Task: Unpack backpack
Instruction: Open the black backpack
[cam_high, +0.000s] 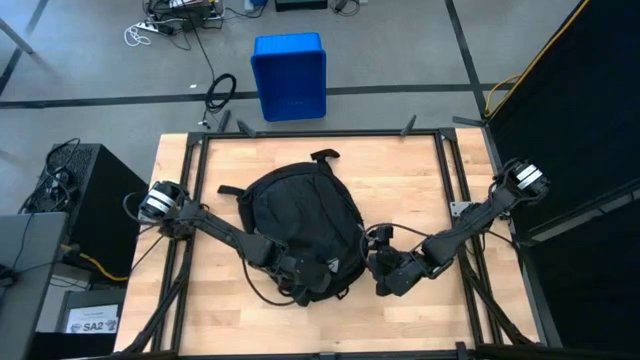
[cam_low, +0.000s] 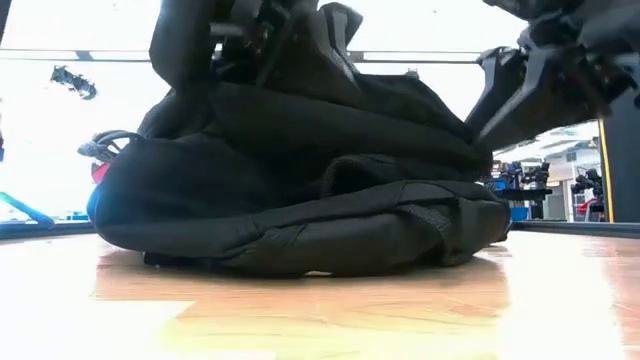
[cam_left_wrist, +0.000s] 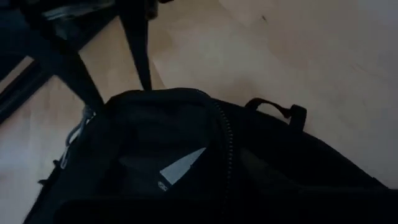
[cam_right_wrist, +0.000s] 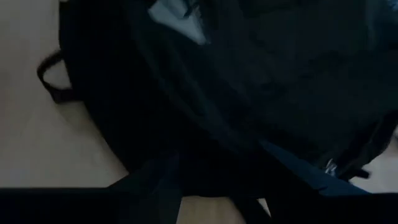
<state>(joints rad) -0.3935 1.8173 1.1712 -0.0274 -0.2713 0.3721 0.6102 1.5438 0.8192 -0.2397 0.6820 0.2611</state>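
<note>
One backpack (cam_high: 300, 215) lies flat near the middle of the wooden counter (cam_high: 410, 180), its carry loop pointing toward the far edge and its small white logo at the near end. Two arms work at it. The left gripper (cam_high: 298, 272) sits on the backpack's near end, by the logo, with its jaws pressed together; whether fabric is caught between them cannot be told. The right gripper (cam_high: 383, 268) is just beside the backpack's near right corner; its jaws are dark against dark fabric, and they are partly spread, though I cannot tell whether they are pinching anything.

One blue plastic bin (cam_high: 289, 76) stands on the floor beyond the counter's far edge, straight out from the backpack's loop end. One black cabinet (cam_high: 85, 205) stands off the counter's left side.

Only the high view shows the bin and both whole arms. The low view alone shows the backpack (cam_low: 300, 190) slumped in a low mound with folds along its side, and arm parts above it. The left wrist view gives a zipper line (cam_left_wrist: 225, 140) and a strap loop (cam_left_wrist: 277, 111) on the backpack; the right wrist view shows black fabric (cam_right_wrist: 249, 81) and bare counter beside it.
</note>
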